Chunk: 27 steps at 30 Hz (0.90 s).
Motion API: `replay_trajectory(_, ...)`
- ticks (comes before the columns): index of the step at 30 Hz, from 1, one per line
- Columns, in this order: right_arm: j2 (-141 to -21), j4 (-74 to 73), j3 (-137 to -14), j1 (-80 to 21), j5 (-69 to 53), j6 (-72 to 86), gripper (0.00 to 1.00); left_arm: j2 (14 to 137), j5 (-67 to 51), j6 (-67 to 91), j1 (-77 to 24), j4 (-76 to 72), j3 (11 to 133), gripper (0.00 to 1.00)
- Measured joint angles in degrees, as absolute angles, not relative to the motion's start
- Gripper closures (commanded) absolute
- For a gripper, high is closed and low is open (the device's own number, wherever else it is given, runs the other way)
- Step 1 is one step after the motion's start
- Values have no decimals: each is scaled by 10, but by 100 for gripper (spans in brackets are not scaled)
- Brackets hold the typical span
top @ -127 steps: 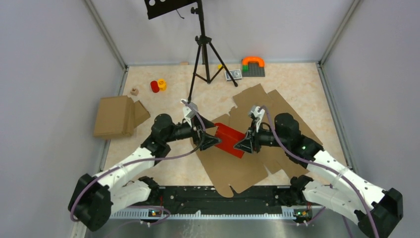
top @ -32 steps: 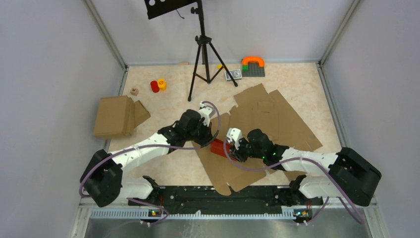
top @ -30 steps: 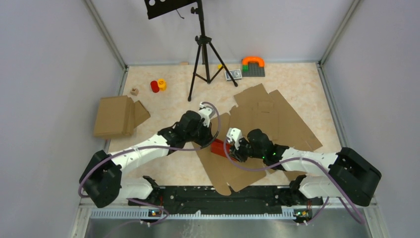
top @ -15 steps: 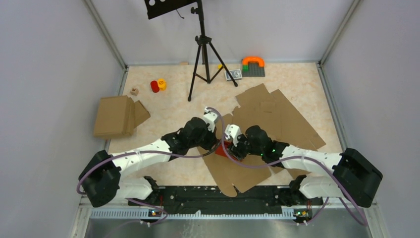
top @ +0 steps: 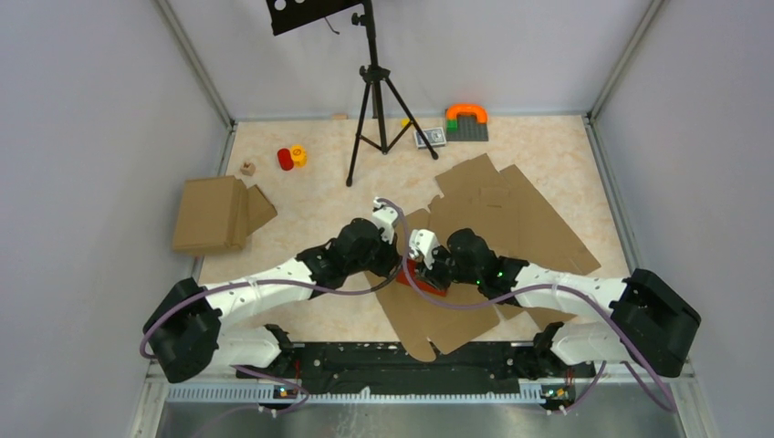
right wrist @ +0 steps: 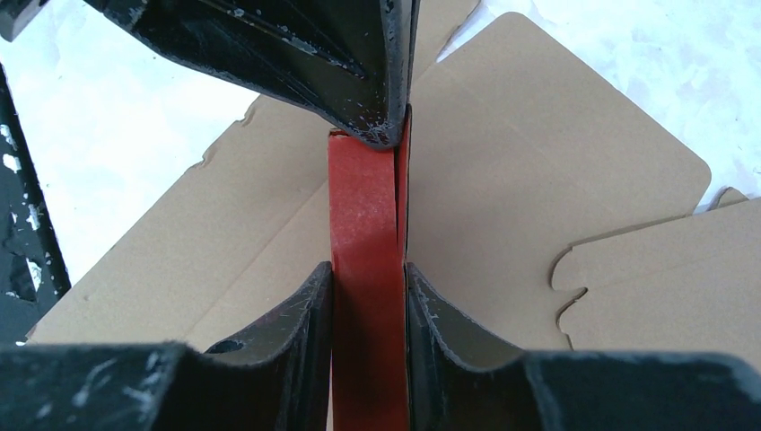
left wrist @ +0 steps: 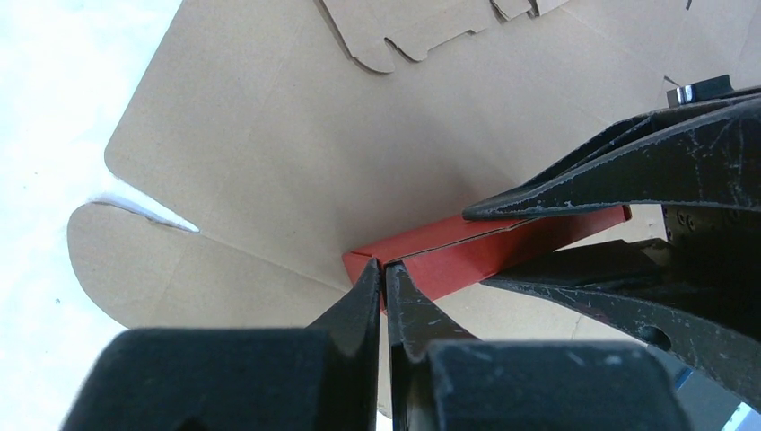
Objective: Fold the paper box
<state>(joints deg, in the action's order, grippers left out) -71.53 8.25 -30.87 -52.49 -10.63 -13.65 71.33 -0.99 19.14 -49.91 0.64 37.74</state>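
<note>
The workspace was a pale, marbled beige table (top: 301,187) walled in by plain grey panels, with a black tripod (top: 372,91) standing at the far side. Large flat brown cardboard cut-outs (top: 520,219) were spread over the middle and right. A folded brown cardboard box (top: 217,214) lay well apart on the left. Small red and yellow pieces (top: 292,157) and an orange arch on a grey block plate (top: 466,119) sat near the far edge.

The bright red thin-card paper box (top: 422,276) was over the brown sheets at the table's centre, between the two wrists. In the wrist views it read as a slim rectangular sleeve turned on edge (right wrist: 363,269).

The right gripper (right wrist: 368,287) had its fingers pressed against both long faces, closed on the narrow body. The left gripper (left wrist: 384,278) was drawn almost fully together at the opposite end, and appeared to nip a thin edge of card there.

By my reading the folding was partway done. The body was creased and gathered into shape. The end by the left fingertips looked unclosed, so tucking the flaps probably remained. Whether the far end was sealed could not be told.
</note>
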Motion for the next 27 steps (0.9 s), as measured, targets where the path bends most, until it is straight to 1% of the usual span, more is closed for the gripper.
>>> replay_trajectory(5, -717, 83, -309, -526, -106, -138, 78, 713, -11, 214, -498, 8, 377, 84)
replay_trajectory(7, -717, 83, -309, -527, -105, -139, 79, 713, -12, 225, -498, 8, 377, 83)
replay_trajectory(10, -717, 83, -309, -529, -106, -141, 79, 707, -14, 232, -498, 16, 377, 84)
replay_trajectory(16, -718, 86, -309, -532, -106, -145, 81, 687, -23, 243, -501, 49, 375, 96)
replay_trajectory(19, -719, 86, -309, -532, -106, -145, 82, 687, -29, 246, -503, 54, 375, 99)
replay_trajectory(22, -719, 87, -309, -532, -106, -144, 82, 688, -34, 250, -504, 58, 375, 98)
replay_trajectory(25, -719, 88, -309, -532, -106, -144, 82, 691, -36, 255, -507, 70, 375, 92)
replay_trajectory(27, -719, 88, -309, -532, -106, -144, 82, 690, -33, 256, -507, 76, 375, 90)
